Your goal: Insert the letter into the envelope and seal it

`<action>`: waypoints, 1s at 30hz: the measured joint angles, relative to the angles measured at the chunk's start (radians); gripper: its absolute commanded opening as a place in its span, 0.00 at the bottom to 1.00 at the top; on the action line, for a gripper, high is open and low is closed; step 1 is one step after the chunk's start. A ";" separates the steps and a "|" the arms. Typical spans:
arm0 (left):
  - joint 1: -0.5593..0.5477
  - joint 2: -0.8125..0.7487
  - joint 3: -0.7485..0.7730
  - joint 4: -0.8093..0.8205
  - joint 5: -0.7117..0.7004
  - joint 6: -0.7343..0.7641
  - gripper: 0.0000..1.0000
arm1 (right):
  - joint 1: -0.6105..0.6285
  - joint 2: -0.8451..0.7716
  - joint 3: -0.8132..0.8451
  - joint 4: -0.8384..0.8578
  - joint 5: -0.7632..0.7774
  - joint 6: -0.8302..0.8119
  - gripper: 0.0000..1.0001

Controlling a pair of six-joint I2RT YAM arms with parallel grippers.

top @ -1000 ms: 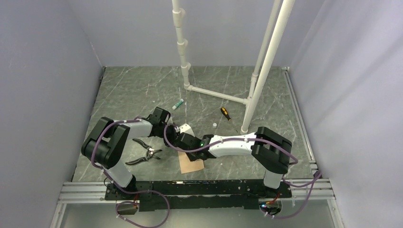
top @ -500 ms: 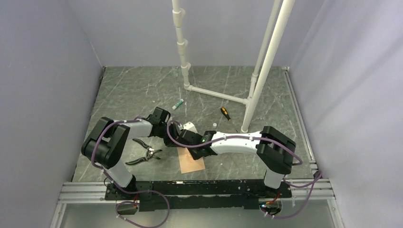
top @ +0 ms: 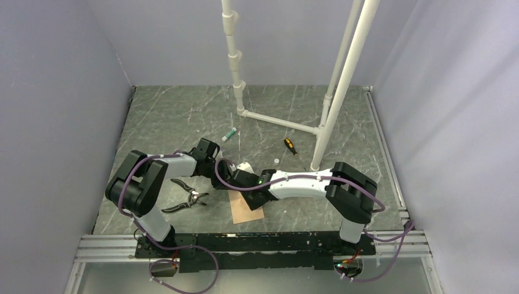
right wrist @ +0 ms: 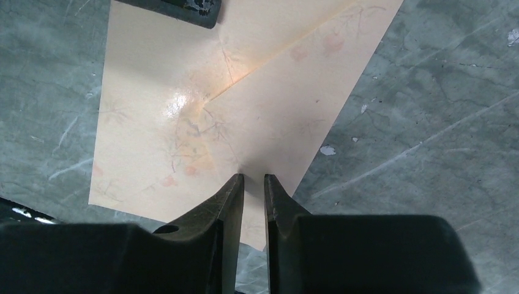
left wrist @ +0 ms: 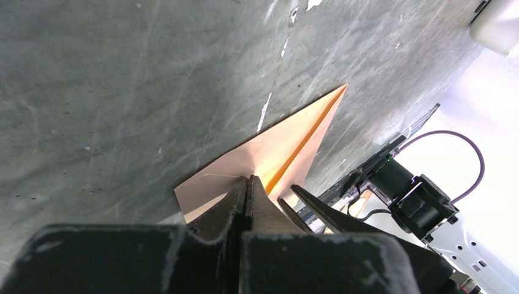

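Both arms are in over the middle of the grey marbled table [top: 165,116], and they meet on one tan paper: the envelope [right wrist: 177,128].

Left gripper [left wrist: 246,184] first. Its fingers are clenched tight with no gap between them, and the tips sit right at the envelope's near corner in its own wrist view. I cannot tell whether a layer of paper is nipped between them. A thin orange slit runs along the envelope just ahead of those tips, where one layer stands slightly off another.

Now the right gripper [right wrist: 251,179]. Its fingers are parted by a narrow gap, with nothing clamped between them. The tips are down at the envelope's near edge. The envelope lies flat ahead of them, with diagonal fold lines meeting at a point just beyond the fingertips. At the far edge, across the paper from the right fingers, a dark left finger rests on the envelope.

From above, the two grippers are just beside each other, and the envelope's free end pokes out toward the arm bases.

Pliers [top: 186,199] lie on the outer side of the left fingers, apart from them. A screwdriver [top: 289,146] lies well beyond the right fingers, near the white pipe frame [top: 278,121].
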 measured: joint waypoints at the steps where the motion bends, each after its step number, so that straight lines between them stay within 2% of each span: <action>1: 0.000 0.000 0.000 0.000 0.000 0.000 0.03 | 0.000 0.001 0.001 -0.001 0.000 0.002 0.23; 21: 0.000 0.000 -0.003 0.006 0.002 0.000 0.02 | -0.019 0.095 0.157 -0.033 0.029 -0.014 0.24; 30: 0.000 0.003 -0.008 0.017 0.010 0.000 0.02 | -0.021 0.119 0.160 -0.031 0.029 -0.015 0.23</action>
